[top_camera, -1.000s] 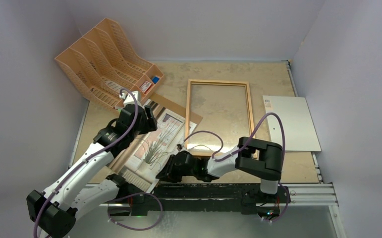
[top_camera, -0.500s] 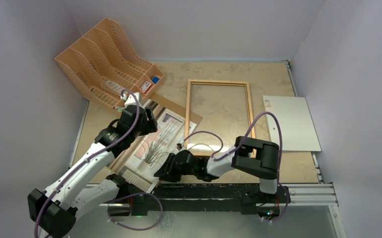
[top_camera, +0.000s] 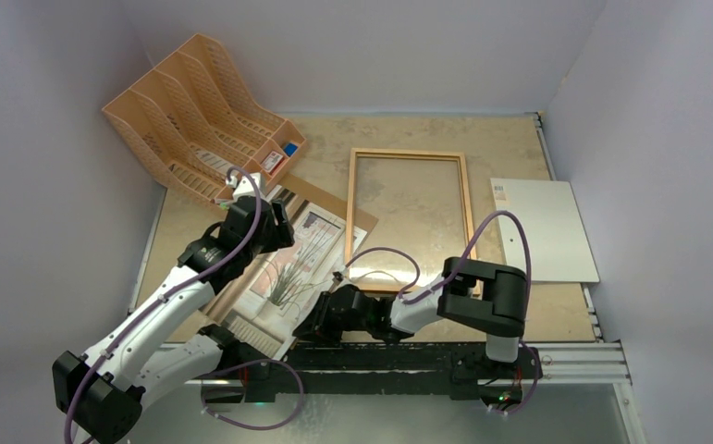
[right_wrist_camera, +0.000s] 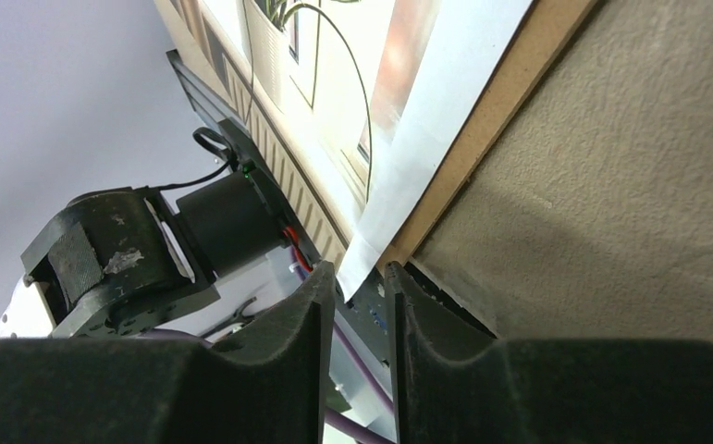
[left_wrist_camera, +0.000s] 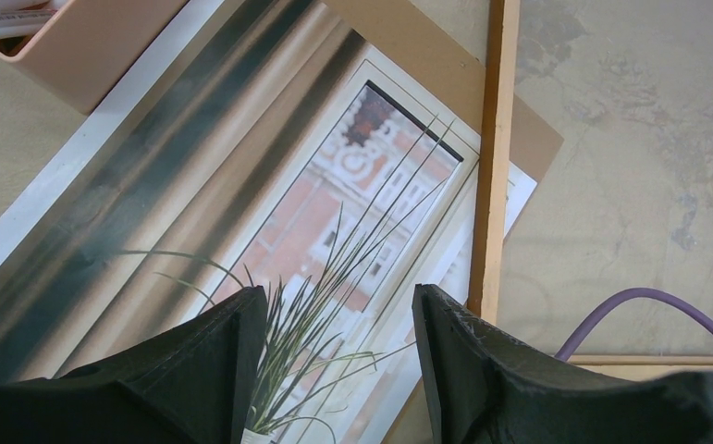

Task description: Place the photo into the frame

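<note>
The photo (top_camera: 292,264) lies picture side up, tilted, on the brown backing panel (top_camera: 360,218) left of centre. The wooden frame (top_camera: 469,213) lies flat in the middle of the table, its left rail over the photo's far edge (left_wrist_camera: 491,157). My left gripper (top_camera: 272,222) hovers open above the photo (left_wrist_camera: 334,213), with the jaws (left_wrist_camera: 338,310) wide apart over the plant. My right gripper (top_camera: 304,324) is low at the photo's near corner. In the right wrist view the white corner (right_wrist_camera: 408,120) pokes between the narrowly parted fingertips (right_wrist_camera: 360,277), not clamped.
An orange-tan file rack (top_camera: 186,102) stands at the back left, close to the left gripper. A stiff pale sheet (top_camera: 547,231) with a small sticker lies at the right. The photo's near corner overhangs the table's front edge by the arm bases (right_wrist_camera: 121,259).
My right gripper has shifted slightly around the photo's near corner, first left, then back. The left arm, photo and frame have not visibly moved.
</note>
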`<action>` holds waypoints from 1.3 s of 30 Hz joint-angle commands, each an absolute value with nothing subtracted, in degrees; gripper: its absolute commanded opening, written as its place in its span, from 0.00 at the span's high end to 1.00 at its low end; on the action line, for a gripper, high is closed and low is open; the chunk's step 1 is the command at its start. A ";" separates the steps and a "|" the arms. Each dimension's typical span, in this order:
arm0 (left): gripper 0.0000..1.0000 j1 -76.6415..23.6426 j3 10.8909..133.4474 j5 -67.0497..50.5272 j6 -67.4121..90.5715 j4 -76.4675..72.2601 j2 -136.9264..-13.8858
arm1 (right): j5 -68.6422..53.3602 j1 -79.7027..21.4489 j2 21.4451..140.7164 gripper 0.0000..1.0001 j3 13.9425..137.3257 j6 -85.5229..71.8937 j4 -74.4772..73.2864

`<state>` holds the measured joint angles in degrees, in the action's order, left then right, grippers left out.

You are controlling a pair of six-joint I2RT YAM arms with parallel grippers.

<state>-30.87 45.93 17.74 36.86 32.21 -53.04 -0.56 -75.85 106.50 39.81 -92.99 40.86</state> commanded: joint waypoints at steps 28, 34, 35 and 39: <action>0.38 -30.74 45.81 17.73 36.93 29.79 -53.29 | 8.56 -76.03 109.46 0.62 41.29 -93.30 46.42; 0.38 -30.76 46.94 17.93 36.71 29.73 -53.85 | 13.03 -76.03 108.49 0.63 41.54 -97.50 42.51; 0.38 -30.76 47.10 17.93 36.67 29.71 -53.98 | 13.80 -76.03 108.23 0.63 41.76 -98.23 41.05; 0.38 -30.75 47.58 17.93 36.48 29.72 -54.36 | 16.48 -76.03 106.90 0.63 42.66 -101.70 33.28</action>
<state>-30.87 45.41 17.72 36.84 31.77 -54.04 8.54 -76.44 109.40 41.91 -96.99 43.27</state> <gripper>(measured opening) 0.621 0.365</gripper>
